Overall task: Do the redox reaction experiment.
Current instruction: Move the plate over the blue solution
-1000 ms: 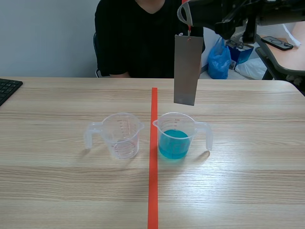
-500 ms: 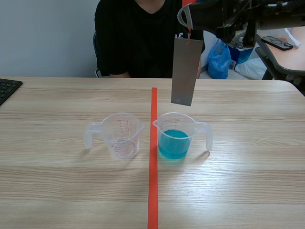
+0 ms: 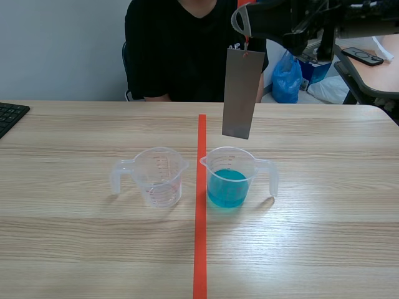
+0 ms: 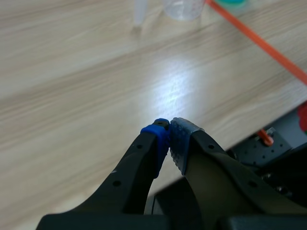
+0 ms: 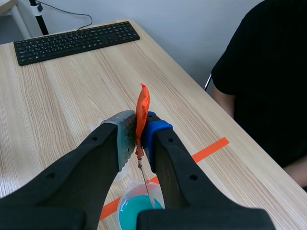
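A person (image 3: 181, 50) in a black top sits across the wooden worktop (image 3: 75, 243). A black keyboard (image 3: 11, 115) lies at its left edge. Beyond the far right corner sits a blue plastic bag (image 3: 287, 80), and a dark handset (image 3: 363, 56) lies on a side desk (image 3: 374, 78).

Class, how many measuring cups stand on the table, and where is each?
2. The empty measuring cup stands left of the orange-red tape line; the measuring cup with blue liquid stands right of it. None seems hidden.
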Motion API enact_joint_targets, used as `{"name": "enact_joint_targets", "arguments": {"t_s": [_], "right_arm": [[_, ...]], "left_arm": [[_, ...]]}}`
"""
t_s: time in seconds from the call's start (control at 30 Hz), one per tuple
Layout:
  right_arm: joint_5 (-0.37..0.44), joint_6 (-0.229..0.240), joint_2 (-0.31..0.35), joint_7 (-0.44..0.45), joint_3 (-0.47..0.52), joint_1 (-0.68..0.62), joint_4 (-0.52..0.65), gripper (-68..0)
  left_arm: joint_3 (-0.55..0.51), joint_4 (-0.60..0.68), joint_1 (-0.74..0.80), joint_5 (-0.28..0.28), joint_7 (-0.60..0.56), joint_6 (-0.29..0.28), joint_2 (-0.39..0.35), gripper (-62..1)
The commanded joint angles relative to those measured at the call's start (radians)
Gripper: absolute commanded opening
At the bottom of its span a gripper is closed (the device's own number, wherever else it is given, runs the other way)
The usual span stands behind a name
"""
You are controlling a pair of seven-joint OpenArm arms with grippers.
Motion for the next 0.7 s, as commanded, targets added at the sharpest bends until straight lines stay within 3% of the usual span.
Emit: {"name": "enact_joint_targets", "arguments": {"t_s": [0.0, 0.13, 0.3, 0.5, 0.67], "right_arm": [[0.016, -0.003, 0.002, 0.018, 0.005, 0.017, 0.003, -65.8], [0.019, -0.003, 0.0, 0.018, 0.005, 0.017, 0.003, -65.8], [0.019, -0.003, 0.0, 0.018, 0.003, 0.017, 0.003, -65.8], [0.019, -0.003, 0.0, 0.018, 0.003, 0.017, 0.003, -65.8], [0.019, -0.003, 0.0, 0.018, 0.003, 0.017, 0.003, -65.8]], "left_arm": [[0.006, 0.014, -0.08, -0.01, -0.004, -0.044, -0.043, -56.9], [0.063, 0.014, -0.243, -0.012, 0.059, -0.125, -0.073, -56.9], [0.196, 0.014, -0.453, -0.057, 0.182, -0.177, -0.075, -56.9], [0.393, 0.014, -0.71, -0.145, 0.34, -0.186, -0.038, -56.9], [0.518, 0.013, -0.875, -0.149, 0.473, -0.167, 0.031, -56.9]]}}
